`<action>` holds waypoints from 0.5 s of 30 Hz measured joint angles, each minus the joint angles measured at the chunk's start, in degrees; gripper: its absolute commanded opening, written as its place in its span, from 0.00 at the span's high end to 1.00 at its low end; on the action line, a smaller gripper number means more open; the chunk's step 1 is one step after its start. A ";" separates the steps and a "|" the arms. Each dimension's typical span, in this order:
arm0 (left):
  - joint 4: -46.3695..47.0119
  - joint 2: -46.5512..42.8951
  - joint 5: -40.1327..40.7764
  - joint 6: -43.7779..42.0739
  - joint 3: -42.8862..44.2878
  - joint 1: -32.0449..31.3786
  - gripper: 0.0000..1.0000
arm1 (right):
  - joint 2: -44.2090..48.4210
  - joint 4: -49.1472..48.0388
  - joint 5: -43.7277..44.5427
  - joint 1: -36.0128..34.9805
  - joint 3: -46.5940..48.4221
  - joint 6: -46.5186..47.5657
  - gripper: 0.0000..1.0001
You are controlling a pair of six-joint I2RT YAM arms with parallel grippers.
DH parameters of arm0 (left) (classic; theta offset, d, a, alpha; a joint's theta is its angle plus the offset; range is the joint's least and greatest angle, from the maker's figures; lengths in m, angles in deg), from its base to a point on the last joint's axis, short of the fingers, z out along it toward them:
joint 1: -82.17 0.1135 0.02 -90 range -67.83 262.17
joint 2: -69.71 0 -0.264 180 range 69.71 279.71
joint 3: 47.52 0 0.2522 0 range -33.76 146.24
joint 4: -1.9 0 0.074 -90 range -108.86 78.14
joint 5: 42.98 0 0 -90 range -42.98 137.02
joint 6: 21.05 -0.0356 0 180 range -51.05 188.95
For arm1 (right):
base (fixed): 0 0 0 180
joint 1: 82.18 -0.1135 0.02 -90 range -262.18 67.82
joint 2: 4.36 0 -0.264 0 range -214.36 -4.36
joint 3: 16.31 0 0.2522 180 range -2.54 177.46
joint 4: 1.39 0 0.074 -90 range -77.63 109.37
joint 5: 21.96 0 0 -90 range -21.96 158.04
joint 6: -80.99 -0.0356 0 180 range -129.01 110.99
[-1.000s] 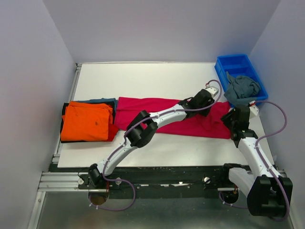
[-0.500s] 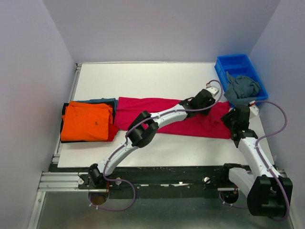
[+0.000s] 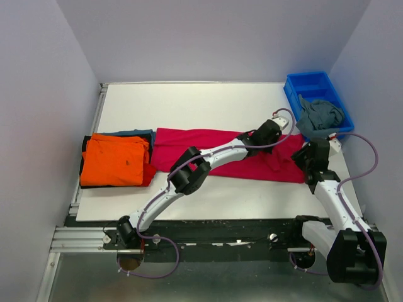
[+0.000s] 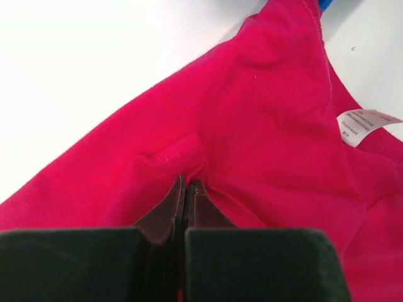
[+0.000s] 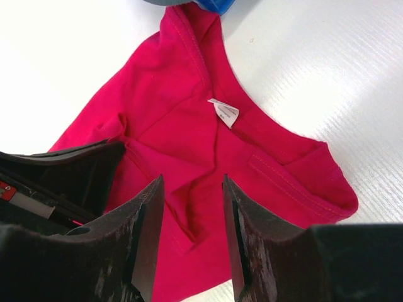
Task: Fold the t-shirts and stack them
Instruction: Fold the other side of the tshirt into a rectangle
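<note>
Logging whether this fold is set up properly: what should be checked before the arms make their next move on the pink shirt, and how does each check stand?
1. Left gripper shut on a pucker of the crimson-pink t-shirt: ok.
2. Right gripper gripping the shirt too: not ok, its jaws stand open above the cloth near the neck label.
3. Shirt lying flat: not ok, it is creased around the collar.
4. Folded stack, orange t-shirt on top, away from both grippers: ok.
5. How many layers the left gripper pinches: cannot tell.
</note>
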 measured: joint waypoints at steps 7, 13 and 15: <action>-0.22 -5.03 0.48 -1.29 -6.27 0.00 1.00 | -1.77 -0.02 -1.25 0.00 0.00 0.22 0.50; 0.24 -14.32 1.51 -1.75 -15.28 0.00 1.00 | -3.50 -0.42 -4.31 0.00 0.15 1.86 0.52; 0.87 -18.16 1.81 -1.79 -19.56 0.00 1.00 | -4.11 -1.29 -6.34 0.00 0.17 3.02 0.54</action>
